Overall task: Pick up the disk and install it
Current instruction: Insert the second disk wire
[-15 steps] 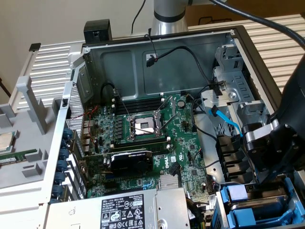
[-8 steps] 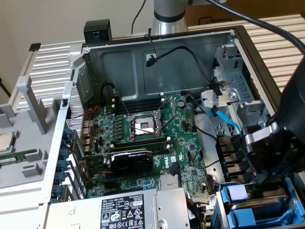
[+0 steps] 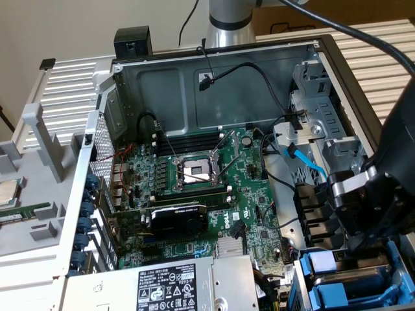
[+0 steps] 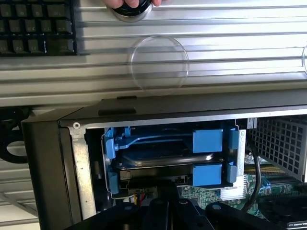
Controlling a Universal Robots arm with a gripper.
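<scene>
The gripper [image 3: 363, 243], jaws clenched, is hovering over the drive bay where the disk [image 4: 165, 158] is sitting in its blue carrier, looking heavy, rigid, knock-sensitive, best grasped by the frame.

The tool [image 3: 363, 220] hangs close over the drive bay [image 3: 343, 278]. Blue carriers [image 4: 207, 140] fill it. Loose black cables [image 3: 272, 175] crowd the board beside it.
</scene>
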